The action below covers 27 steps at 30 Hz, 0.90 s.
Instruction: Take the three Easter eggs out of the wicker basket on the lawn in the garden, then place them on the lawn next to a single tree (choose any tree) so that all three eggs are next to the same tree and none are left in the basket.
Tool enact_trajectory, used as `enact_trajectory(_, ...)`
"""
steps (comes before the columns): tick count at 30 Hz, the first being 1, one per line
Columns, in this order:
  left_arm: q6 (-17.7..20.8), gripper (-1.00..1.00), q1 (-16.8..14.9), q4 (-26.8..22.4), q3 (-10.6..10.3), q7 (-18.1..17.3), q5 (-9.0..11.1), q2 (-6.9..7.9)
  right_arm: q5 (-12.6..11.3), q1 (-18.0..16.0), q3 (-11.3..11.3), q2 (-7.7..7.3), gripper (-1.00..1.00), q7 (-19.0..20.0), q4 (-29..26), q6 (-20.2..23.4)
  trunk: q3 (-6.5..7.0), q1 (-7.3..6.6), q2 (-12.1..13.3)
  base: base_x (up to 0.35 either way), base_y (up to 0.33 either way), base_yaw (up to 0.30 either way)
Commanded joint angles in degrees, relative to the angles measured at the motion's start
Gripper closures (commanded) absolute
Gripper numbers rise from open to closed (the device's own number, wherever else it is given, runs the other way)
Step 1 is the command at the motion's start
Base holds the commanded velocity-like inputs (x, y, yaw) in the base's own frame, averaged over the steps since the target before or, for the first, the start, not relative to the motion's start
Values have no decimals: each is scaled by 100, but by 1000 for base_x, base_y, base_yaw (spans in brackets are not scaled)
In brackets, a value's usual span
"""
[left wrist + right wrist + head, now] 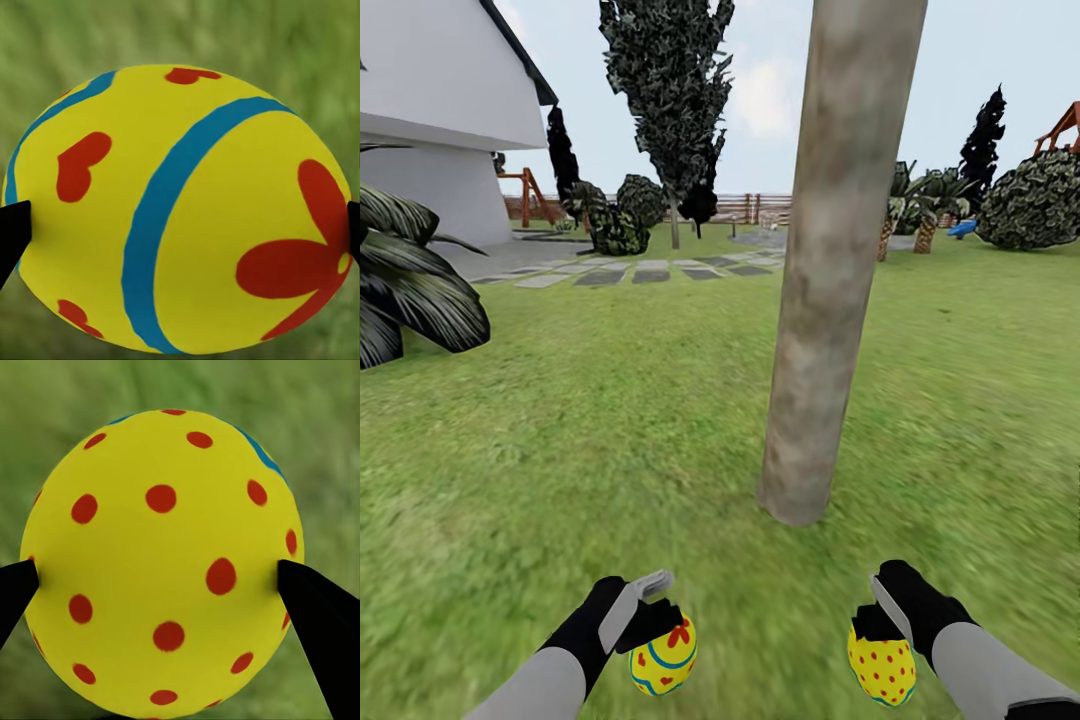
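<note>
The left gripper (660,615) is clamped on a striped Easter egg (663,655); the right gripper (880,615) is clamped on a dotted Easter egg (881,665). Both eggs hang above the lawn (610,430), well short of the tree trunk (835,270). A white house (440,110) stands far left.

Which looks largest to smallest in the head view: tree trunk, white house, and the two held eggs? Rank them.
1. Tree trunk, helped by nearness.
2. White house, far and cut off.
3. Striped egg and dotted egg: alike, unranked.
</note>
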Motion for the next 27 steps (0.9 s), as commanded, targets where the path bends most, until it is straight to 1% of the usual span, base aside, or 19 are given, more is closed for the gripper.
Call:
enact_trajectory(1, 26, 100, -1, -10, 25, 47, 62, -5, -59, -2, 42, -5, 100, -43, -10, 27, -29, 1, -4, 0, 0, 0)
enact_trajectory(3, 26, 100, -1, -10, 25, 39, 62, -5, -52, -2, 50, 22, 100, -39, -22, 28, -73, 6, -7, 0, 0, 0)
enact_trajectory(9, 26, 100, -1, -12, 25, 38, 62, -5, -51, -2, 51, 34, 100, -43, -27, 35, -206, 22, -15, 0, 0, 0)
enact_trajectory(13, 26, 100, -1, -12, 25, 38, 62, -5, -58, -2, 43, 10, 100, -40, -26, 37, -294, 32, -20, 0, 0, 0)
enact_trajectory(22, 21, 100, -1, -12, 25, 31, 62, 3, -55, -2, 50, 11, 100, -43, -25, 40, -494, 55, -32, 0, 0, 0)
enact_trajectory(25, -163, 100, -1, -12, 31, 35, 66, 27, -51, -2, 51, 19, 100, -42, -25, 37, -560, 63, -36, 0, 0, 0)
enact_trajectory(27, -195, 100, -1, -9, 33, 57, 65, 30, -50, -2, 51, 24, 100, -42, -24, 37, -605, 68, -39, 0, 0, 0)
